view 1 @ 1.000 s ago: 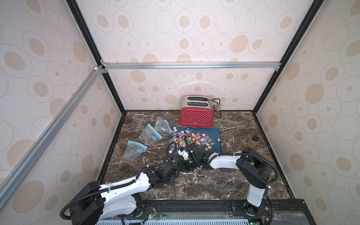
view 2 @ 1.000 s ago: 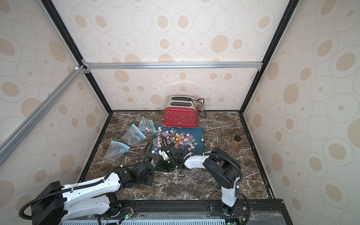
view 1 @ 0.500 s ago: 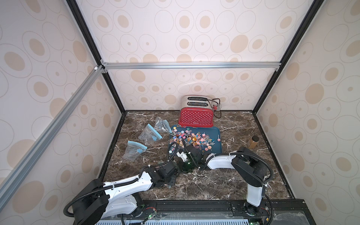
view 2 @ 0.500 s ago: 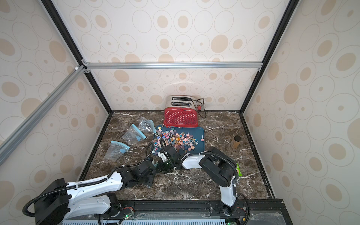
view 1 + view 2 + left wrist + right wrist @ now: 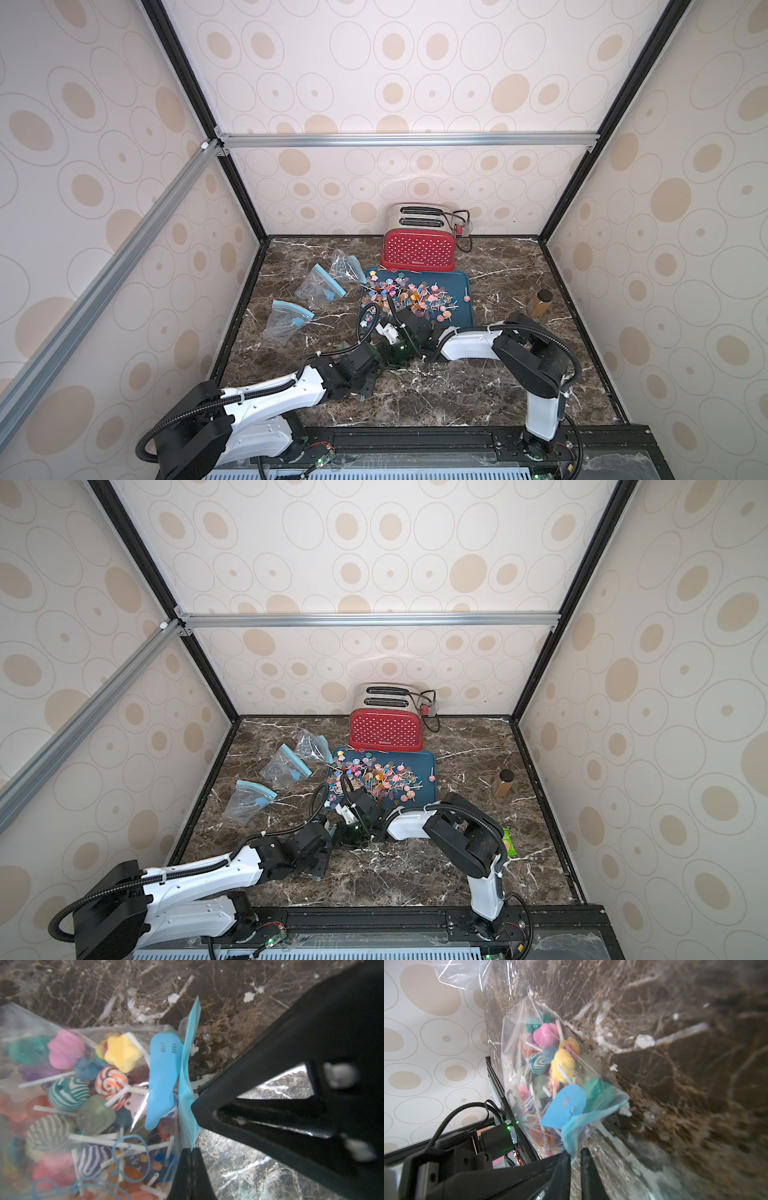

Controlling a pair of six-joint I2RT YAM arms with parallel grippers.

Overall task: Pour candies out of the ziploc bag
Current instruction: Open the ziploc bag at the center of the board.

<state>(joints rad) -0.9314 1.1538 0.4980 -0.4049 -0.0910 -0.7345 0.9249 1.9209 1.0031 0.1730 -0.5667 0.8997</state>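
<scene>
The dark marble worktop holds a blue tray with loose candies piled on it. Just in front of the tray, the two hands meet at the ziploc bag. The left hand is squeezed tight on the bag's blue zip edge. The right hand is almost closed and pinches the same edge a bit further along. The bag's long way stretches away from the right hand, with the zip end pointing at that hand. The bag is full of candies on thin white sticks. A blue printed label sits by the zip.
</scene>
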